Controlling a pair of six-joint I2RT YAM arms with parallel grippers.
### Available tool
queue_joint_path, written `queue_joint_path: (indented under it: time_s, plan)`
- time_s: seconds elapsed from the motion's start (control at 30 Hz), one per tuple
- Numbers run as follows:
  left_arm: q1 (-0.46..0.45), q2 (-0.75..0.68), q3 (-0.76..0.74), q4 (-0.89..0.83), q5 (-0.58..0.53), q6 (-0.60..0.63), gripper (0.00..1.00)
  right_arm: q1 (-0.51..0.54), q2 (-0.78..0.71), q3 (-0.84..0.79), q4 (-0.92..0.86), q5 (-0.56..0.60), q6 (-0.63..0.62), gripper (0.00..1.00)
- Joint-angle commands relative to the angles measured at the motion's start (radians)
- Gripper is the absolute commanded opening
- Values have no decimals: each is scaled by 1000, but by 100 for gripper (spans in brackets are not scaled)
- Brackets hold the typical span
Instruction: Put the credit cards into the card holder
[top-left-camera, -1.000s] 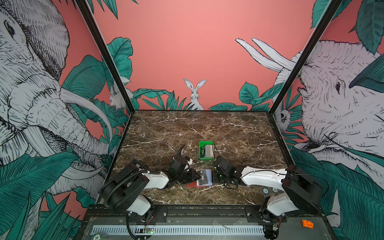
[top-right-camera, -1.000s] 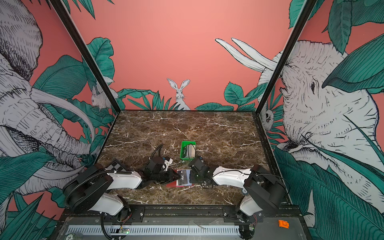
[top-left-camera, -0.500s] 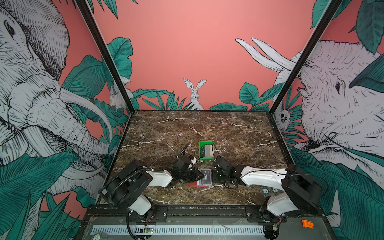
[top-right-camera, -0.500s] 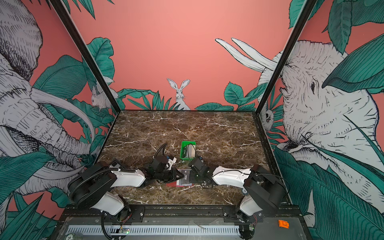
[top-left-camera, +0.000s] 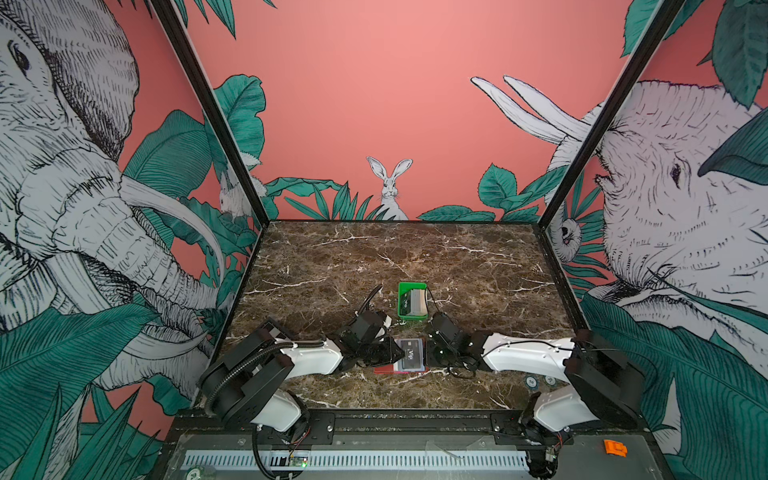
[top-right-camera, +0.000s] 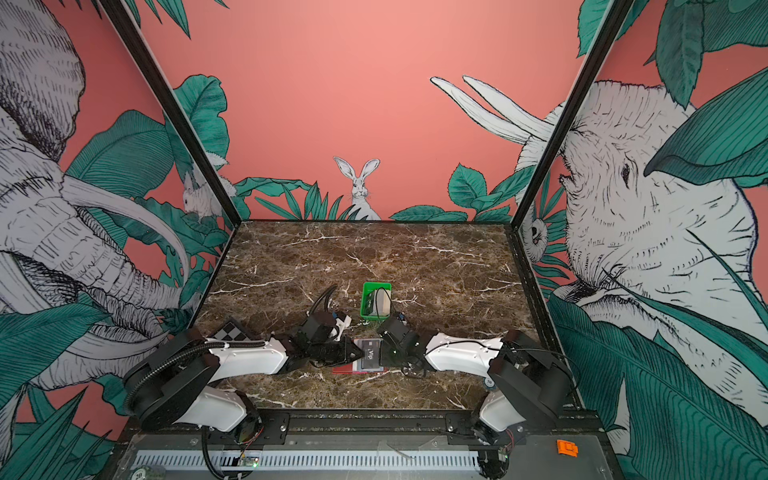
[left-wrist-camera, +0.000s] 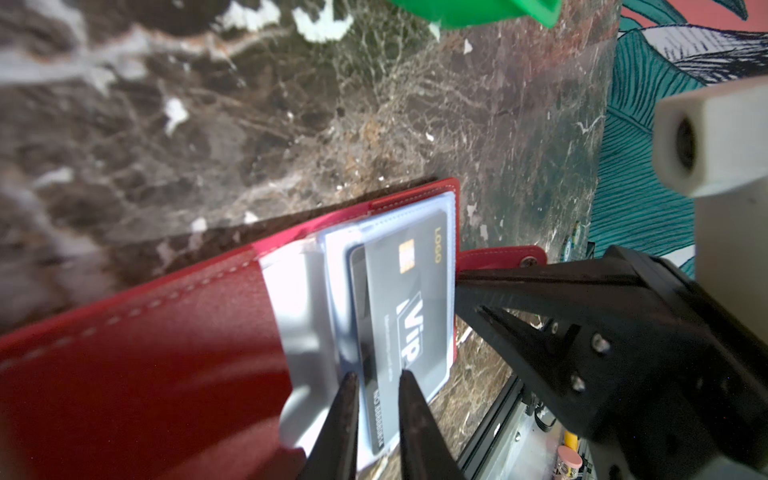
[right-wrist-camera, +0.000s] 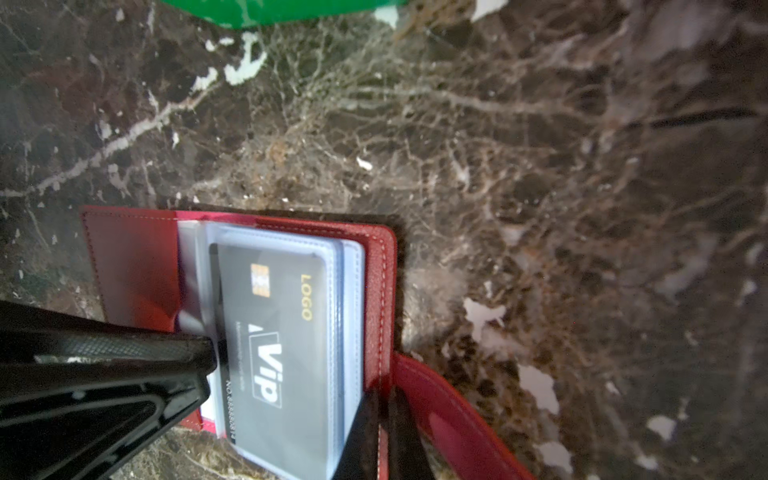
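Note:
The card holder (top-left-camera: 384, 369) (top-right-camera: 343, 369) lies open near the table's front edge, red with pale blue pockets (left-wrist-camera: 145, 353) (right-wrist-camera: 137, 270). A dark grey credit card (top-left-camera: 410, 354) (top-right-camera: 371, 354) marked VIP sits mostly inside the top pocket (left-wrist-camera: 415, 299) (right-wrist-camera: 282, 332). One dark strip of it sticks out. My left gripper (top-left-camera: 401, 355) (left-wrist-camera: 379, 380) stands narrowly open, its tips at that exposed edge (right-wrist-camera: 208, 361). My right gripper (top-left-camera: 428, 357) (right-wrist-camera: 384, 399) is shut on the card holder's red stitched edge beside the snap tab (left-wrist-camera: 498, 257). More credit cards (top-left-camera: 415, 301) (top-right-camera: 380, 303) stand in the green tray.
The green tray (top-left-camera: 401, 307) (top-right-camera: 365, 307) stands just behind the card holder, close to both wrists. The black front rail (top-left-camera: 415, 415) runs right below the card holder. A checkerboard tag (top-right-camera: 235, 330) lies at the left arm's elbow.
My left gripper has barely moved and is still at the card's exposed edge. The right gripper has kept its hold and place.

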Motion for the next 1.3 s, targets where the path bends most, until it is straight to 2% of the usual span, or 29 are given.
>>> queue_joint_path:
  time_s: [0.0,0.3,0.57,0.73,0.93,1.27]
  plan:
    - [-4,-25,-9,-47,-23,18,19,7,-17,-31,14,13,8,8]
    - [-10,7,-14,-7,-13,5,13,7,-97,-75,66,26,32,9]
    - [-22,28,-2,-16,-23,8,11,4,-167,-112,109,45,44,11]
    - [-25,32,0,-46,-38,18,8,4,-164,-117,143,21,43,12]
    - [-25,30,-8,-51,-49,18,5,4,-149,-123,213,-22,48,19]
    - [-26,38,-20,-21,-43,11,5,3,-105,-130,259,-59,66,23]
